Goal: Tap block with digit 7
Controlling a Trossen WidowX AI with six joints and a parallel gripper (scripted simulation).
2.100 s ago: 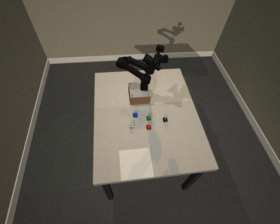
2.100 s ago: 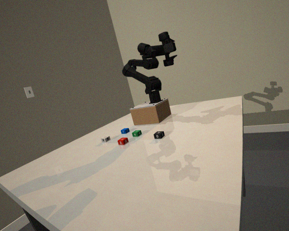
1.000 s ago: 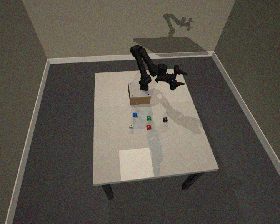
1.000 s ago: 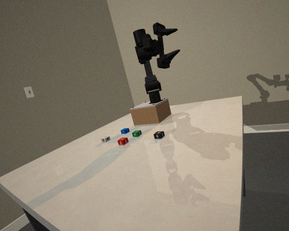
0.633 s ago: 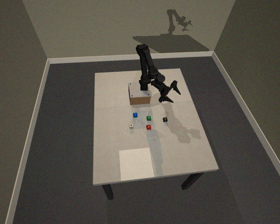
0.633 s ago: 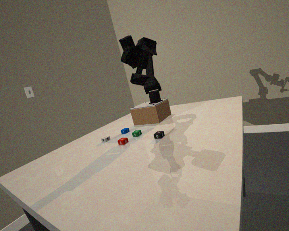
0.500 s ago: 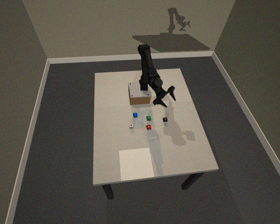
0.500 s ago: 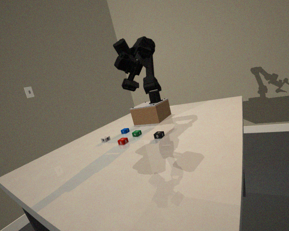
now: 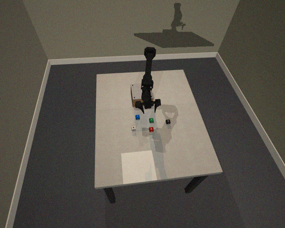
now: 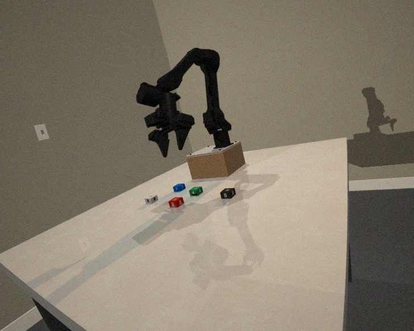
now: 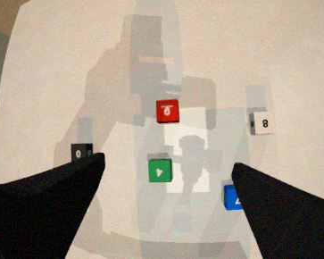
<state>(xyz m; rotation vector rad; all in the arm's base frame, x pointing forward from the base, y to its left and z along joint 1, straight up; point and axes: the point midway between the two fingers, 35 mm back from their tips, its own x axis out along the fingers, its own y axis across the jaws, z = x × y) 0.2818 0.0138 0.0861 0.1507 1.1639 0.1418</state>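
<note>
Several small blocks lie on the white table (image 9: 113, 98) (image 10: 289, 220) in front of the arm's base. They are blue (image 9: 137, 116) (image 10: 178, 186) (image 11: 232, 197), green (image 9: 150, 120) (image 10: 195, 190) (image 11: 161, 170), black (image 9: 168, 121) (image 10: 227, 193) (image 11: 81, 151), white (image 9: 132, 128) (image 10: 150, 199) (image 11: 262, 122) and red (image 9: 151, 129) (image 10: 176, 202) (image 11: 166, 111). Most of their printed digits are clear enough to read in the wrist view. The blue block is partly hidden behind a finger in the wrist view. My gripper (image 9: 148, 111) (image 10: 172, 151) (image 11: 170, 165) is open and empty. It points down, high above the blocks, roughly over the green one.
The arm stands on a brown box (image 9: 134, 97) (image 10: 214, 164) just behind the blocks. A brighter white rectangle (image 9: 136, 167) is marked near the table's front edge. The arm's shadows fall across the table around the blocks.
</note>
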